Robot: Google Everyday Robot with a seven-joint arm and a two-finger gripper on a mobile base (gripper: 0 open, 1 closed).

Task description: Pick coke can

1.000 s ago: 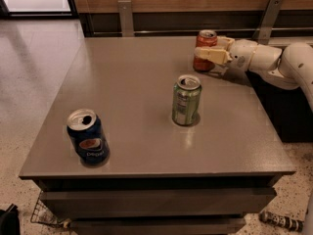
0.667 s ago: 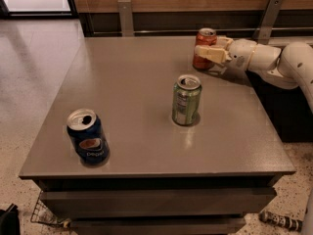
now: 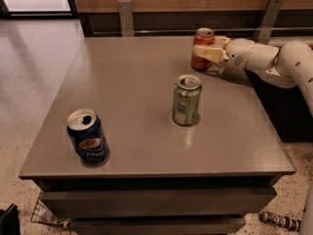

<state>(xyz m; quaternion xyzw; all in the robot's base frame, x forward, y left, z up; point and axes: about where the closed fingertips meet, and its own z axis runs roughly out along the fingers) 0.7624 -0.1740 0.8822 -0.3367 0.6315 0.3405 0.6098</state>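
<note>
The coke can (image 3: 200, 61), red-orange with a silver top, stands upright at the back right of the grey table (image 3: 146, 146). My gripper (image 3: 205, 47) reaches in from the right on a white arm (image 3: 274, 62) and straddles the can. One pale finger (image 3: 206, 52) lies across the can's front and the other sits behind it. The fingers look closed on the can, which still rests on the table.
A green can (image 3: 186, 100) stands upright near the table's middle, in front of the coke can. A dark blue Pepsi can (image 3: 87, 137) stands at the front left. A wooden wall with metal posts (image 3: 125, 16) runs behind the table.
</note>
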